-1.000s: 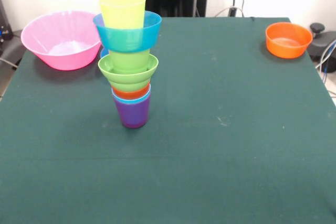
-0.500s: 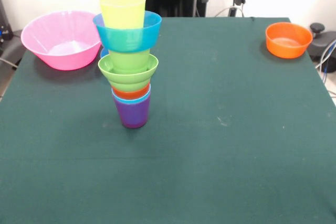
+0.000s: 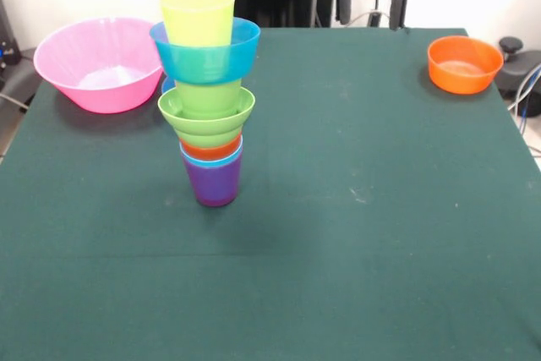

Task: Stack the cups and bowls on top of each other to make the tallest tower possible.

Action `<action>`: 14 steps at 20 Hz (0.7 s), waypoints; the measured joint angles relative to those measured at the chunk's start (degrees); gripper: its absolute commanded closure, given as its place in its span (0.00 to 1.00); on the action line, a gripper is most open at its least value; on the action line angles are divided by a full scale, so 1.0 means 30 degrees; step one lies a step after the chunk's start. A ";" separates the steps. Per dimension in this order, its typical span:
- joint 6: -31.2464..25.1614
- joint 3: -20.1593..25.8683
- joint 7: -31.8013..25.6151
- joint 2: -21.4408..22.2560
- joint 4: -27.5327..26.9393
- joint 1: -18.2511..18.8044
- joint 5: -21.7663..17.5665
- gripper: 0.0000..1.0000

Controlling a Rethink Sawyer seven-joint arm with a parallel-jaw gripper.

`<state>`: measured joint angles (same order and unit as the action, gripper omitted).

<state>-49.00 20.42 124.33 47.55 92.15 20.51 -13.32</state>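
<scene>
While the gripper [image 3: 370,8] hangs at the top edge of the front view, above the far side of the green worktop [image 3: 355,209], its two dark fingers [image 3: 344,4] stand well apart with nothing between them, below a strip of the red arm. Left of centre on the worktop stands the tower [image 3: 207,95], upright. Its base is a purple cup [image 3: 212,183], with the rim of a light blue cup [image 3: 211,160] and then of an orange cup [image 3: 211,150] showing just above it. On those sits a ridged green bowl [image 3: 205,117], and a green cup [image 3: 208,95] rises out of that bowl. A blue bowl [image 3: 205,57] rests over the green cup, and a yellow-green cup [image 3: 198,16] stands in the blue bowl as the top piece. Behind the tower, a sliver of another blue thing shows beside the large pink bowl [image 3: 97,63], too hidden to tell what it is. The pink bowl lies at the far left corner of the worktop, near the tower but apart from it. An orange bowl [image 3: 463,63] lies alone at the far right corner, well apart from the tower and to the right of the gripper.
</scene>
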 measured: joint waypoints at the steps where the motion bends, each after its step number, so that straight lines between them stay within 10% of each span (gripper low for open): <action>1: 0.0234 -0.0195 0.0126 -0.0010 0.0141 -0.0227 0.0004 0.00; 14: 0.2350 -0.2865 0.2049 -0.0008 0.1512 -0.3976 0.0020 0.00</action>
<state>-41.95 11.83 130.47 47.52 96.68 8.58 -13.26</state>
